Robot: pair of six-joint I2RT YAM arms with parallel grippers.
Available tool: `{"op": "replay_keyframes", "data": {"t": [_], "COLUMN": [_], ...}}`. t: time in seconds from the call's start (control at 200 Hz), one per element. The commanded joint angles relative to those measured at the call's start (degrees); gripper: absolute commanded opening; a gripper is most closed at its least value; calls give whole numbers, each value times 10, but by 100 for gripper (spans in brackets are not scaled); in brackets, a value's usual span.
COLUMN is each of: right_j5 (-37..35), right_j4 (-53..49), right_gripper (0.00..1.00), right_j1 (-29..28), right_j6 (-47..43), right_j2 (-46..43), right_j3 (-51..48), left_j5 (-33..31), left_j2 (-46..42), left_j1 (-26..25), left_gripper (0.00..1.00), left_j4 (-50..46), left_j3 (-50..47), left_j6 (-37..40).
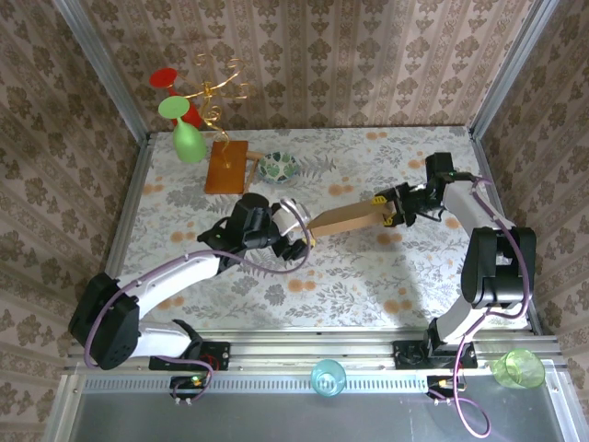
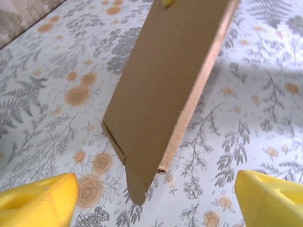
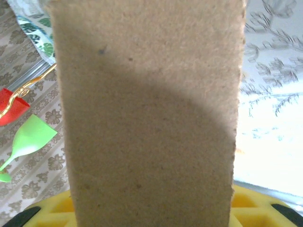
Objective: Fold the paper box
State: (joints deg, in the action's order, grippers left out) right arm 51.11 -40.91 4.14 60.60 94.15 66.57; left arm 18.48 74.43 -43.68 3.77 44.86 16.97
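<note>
- left gripper [image 1: 301, 232]: jaws spread wide, holding nothing. In the left wrist view the yellow fingertips [image 2: 40, 201] sit at the two bottom corners, and the near end of the paper box [image 1: 348, 219] hangs between them, clear of both.
- right gripper [image 1: 389, 213]: clamped on the box's far right end. The box is off the table with a shadow under it, and nothing else carries it. The contact itself is hidden in the right wrist view (cardboard right up against the lens).
- paper box: mid-table, spanning the two grippers, folded into a flat, long slab and tilted, with its left end lower. Plain light-brown cardboard with a matte, slightly fuzzy face. The raw cut edge shows, there is a fold seam near the lower end, and that end comes to a pointed tab.
- table [image 1: 368, 276]: covered with a white cloth with a grey fern and orange flower print.
- far left of the table: glossy orange-brown wooden board [image 1: 226, 167], with a small patterned bowl [image 1: 277, 167] just beside it.
- green plastic goblet [image 1: 189, 140] and red goblet [image 1: 166, 81] by a curly gold wire stand [image 1: 216, 87].
</note>
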Motion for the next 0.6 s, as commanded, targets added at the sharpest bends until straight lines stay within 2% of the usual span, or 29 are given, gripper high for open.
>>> {"op": "replay_keyframes", "data": {"t": [0.0,0.145,0.39,0.595], "right_j5": [45,56,65,70], "right_j4": [-5,-11,9,33], "right_gripper": [38,37,37,36], "right_j1": [2,2,2,1], "right_j6": [43,45,61,81], "right_j2": [-21,-14,2,18], "right_j3": [-19,-31,-40,-46], "left_j5": [13,44,44,23], "left_j2": [5,57,139,172], "left_j1": [2,4,2,-9], "left_gripper": [90,90,89,77], "left_j4": [58,59,38,11], "left_j3": [-14,13,73,113], "left_j6": [130,164,193,195]}}
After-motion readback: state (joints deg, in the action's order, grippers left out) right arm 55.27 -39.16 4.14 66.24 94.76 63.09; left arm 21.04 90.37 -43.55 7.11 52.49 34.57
